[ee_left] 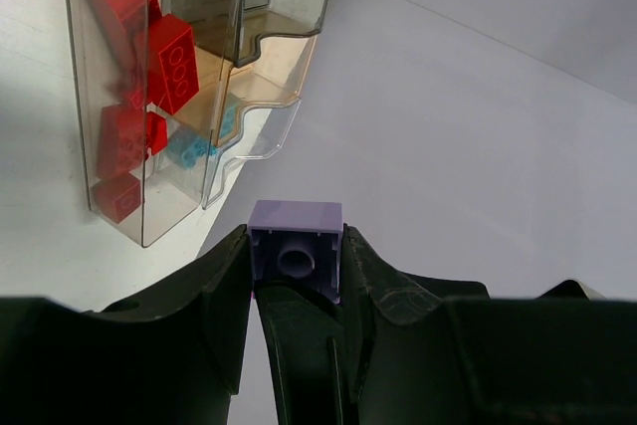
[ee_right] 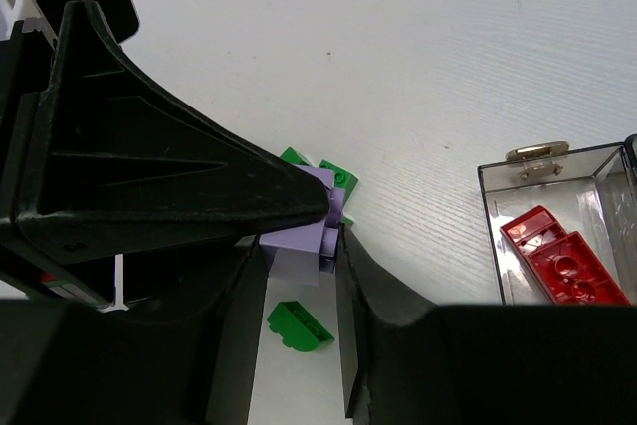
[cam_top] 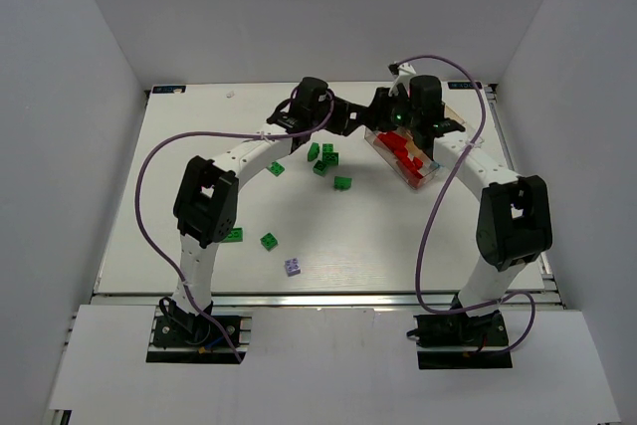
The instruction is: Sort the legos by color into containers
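Note:
A pale purple lego point(ee_left: 296, 218) is held in the air between both grippers, left of the tray. My left gripper point(ee_left: 296, 246) is letting go of it, with its underside tube showing. My right gripper point(ee_right: 302, 256) closes on the same lego point(ee_right: 304, 246), and a left finger point(ee_right: 149, 176) lies over it. In the top view the grippers meet nose to nose, left point(cam_top: 363, 118) and right point(cam_top: 383, 109). The clear smoky tray point(cam_top: 430, 178) holds red legos point(cam_top: 403, 153). The left wrist view shows its wall point(ee_left: 224, 7), red legos point(ee_left: 169, 62) and cyan ones point(ee_left: 189, 151).
Green legos lie on the table: a cluster point(cam_top: 326, 156), one point(cam_top: 342, 183), one point(cam_top: 276, 168), one point(cam_top: 232, 235) and one point(cam_top: 269, 241). A second pale purple lego point(cam_top: 293, 267) lies near the front. A green lego point(ee_right: 299, 325) lies under the grippers.

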Tool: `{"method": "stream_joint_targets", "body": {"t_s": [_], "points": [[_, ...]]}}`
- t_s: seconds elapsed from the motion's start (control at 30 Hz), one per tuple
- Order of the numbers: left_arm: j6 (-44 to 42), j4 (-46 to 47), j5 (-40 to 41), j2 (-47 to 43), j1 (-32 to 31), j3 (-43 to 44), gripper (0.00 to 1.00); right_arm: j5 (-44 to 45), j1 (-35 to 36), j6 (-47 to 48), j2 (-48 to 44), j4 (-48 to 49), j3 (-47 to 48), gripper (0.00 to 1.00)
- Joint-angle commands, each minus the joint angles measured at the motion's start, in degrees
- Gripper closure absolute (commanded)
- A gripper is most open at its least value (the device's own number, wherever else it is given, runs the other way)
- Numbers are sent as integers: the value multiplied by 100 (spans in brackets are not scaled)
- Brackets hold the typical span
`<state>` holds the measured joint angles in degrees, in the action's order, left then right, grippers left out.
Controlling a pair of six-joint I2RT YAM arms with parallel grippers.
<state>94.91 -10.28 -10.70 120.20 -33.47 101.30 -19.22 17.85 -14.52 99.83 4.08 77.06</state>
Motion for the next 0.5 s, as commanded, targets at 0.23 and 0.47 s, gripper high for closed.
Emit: {"method": "stream_joint_targets", "body": {"t_s": [0.23, 0.47], "points": [[-122, 475, -574, -445, 87, -330, 30, 331, -299, 125, -420, 427, -366, 100], [-640, 106, -337, -638, 289, -584, 13, 428, -764, 494, -588, 24, -455, 100]]}}
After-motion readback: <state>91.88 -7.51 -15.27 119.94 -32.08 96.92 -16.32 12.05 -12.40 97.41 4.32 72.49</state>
